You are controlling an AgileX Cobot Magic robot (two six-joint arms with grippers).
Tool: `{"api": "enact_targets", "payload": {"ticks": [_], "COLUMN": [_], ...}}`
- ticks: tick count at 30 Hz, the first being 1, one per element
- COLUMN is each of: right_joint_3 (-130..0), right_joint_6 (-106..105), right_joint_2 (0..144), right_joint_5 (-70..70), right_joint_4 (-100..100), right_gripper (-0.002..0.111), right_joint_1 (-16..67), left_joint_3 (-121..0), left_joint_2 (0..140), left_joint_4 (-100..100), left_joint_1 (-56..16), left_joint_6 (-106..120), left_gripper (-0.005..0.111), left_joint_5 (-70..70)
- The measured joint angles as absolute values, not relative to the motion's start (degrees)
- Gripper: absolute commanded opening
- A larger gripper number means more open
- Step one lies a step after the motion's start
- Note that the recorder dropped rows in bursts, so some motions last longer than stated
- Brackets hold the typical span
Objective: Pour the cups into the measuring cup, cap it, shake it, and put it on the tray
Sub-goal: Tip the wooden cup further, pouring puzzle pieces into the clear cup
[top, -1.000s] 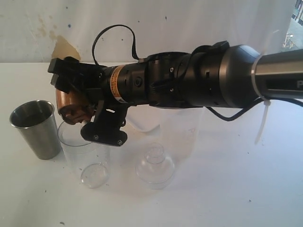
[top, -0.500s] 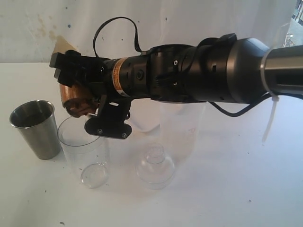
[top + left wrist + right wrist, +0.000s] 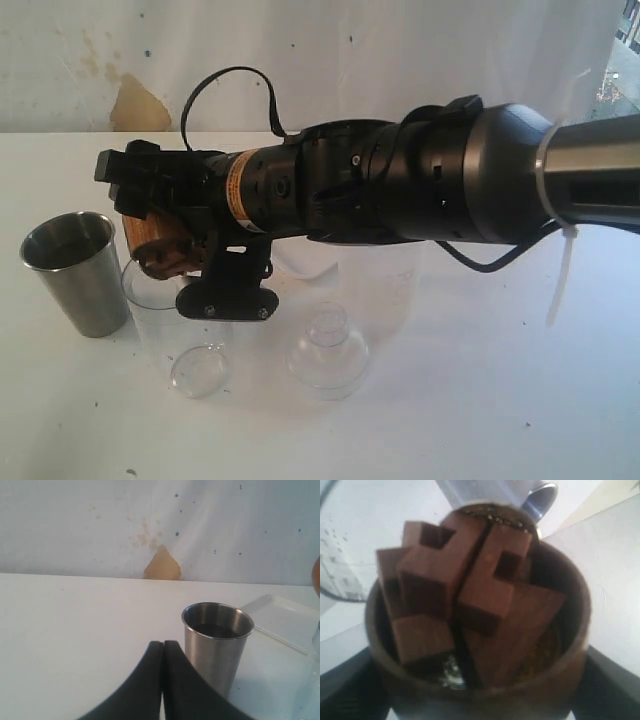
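While right end effector [image 3: 142, 212] clamps tilted brown wooden cup [image 3: 165, 250], notched wooden blocks [image 3: 470, 590] inside; left end effector [image 3: 163, 646] pressed together.

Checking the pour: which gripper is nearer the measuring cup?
Right. The right gripper holds the wooden cup just above the measuring cup; the left gripper, shut, sits near the tumbler, farther off.
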State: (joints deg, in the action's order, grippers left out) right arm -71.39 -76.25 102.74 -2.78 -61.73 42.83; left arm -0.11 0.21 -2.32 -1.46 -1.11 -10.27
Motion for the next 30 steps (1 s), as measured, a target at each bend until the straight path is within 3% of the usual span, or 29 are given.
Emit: {"api": "enact_targets", "payload": {"ticks": [30], "right_joint_3": [-71.4], "right_joint_6": [-82.1], "right_joint_2": [100.4], "right_joint_5": [-4.8], "right_joint_4": [-61.6], "right_gripper": [0.000], "right_joint_1": [42.8], "left_joint_3": [-0.1], "left_joint_2": [0.2], "left_joint_4": [-2.3], "left_joint_1": [-1.5], "left_joint_6": [-1.1], "left_gripper": [0.001], "left_joint_5": [-10.3]}}
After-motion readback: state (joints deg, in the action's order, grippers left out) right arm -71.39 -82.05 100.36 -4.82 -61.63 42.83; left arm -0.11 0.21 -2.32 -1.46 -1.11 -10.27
